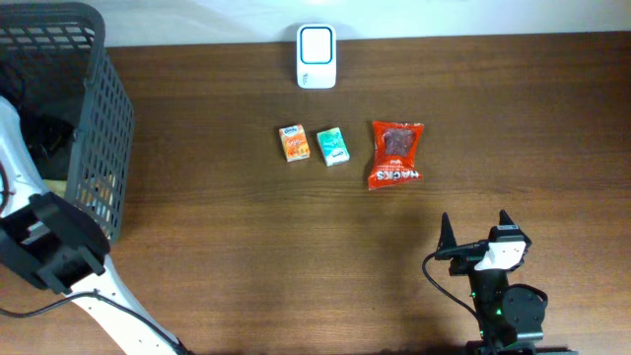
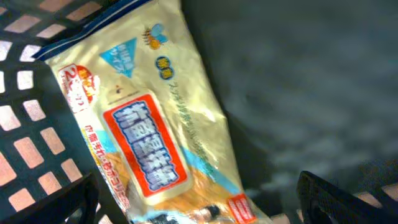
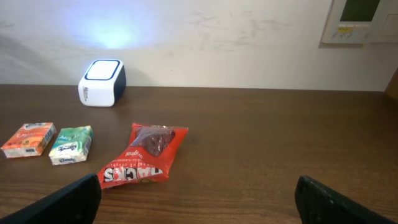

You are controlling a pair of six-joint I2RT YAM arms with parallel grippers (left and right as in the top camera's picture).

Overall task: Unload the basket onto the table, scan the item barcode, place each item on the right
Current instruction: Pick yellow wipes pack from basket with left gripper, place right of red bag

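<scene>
Yellow packet (image 2: 149, 124) blurred, its lower end beyond the bottom edge.

Legible print: one brand word, the rest blurred or too small.

The red foil snack pouch (image 3: 144, 157) carries white block letters reading "HACKS" across its lower end. The pale yellow plastic packet (image 2: 155, 124) bears white Japanese characters on a red-orange panel, too blurred to read, and what looks like a "2" in a red corner badge. Print on the small orange carton (image 1: 294, 143) and the small teal carton (image 1: 333, 146) cannot be made out.
</scene>
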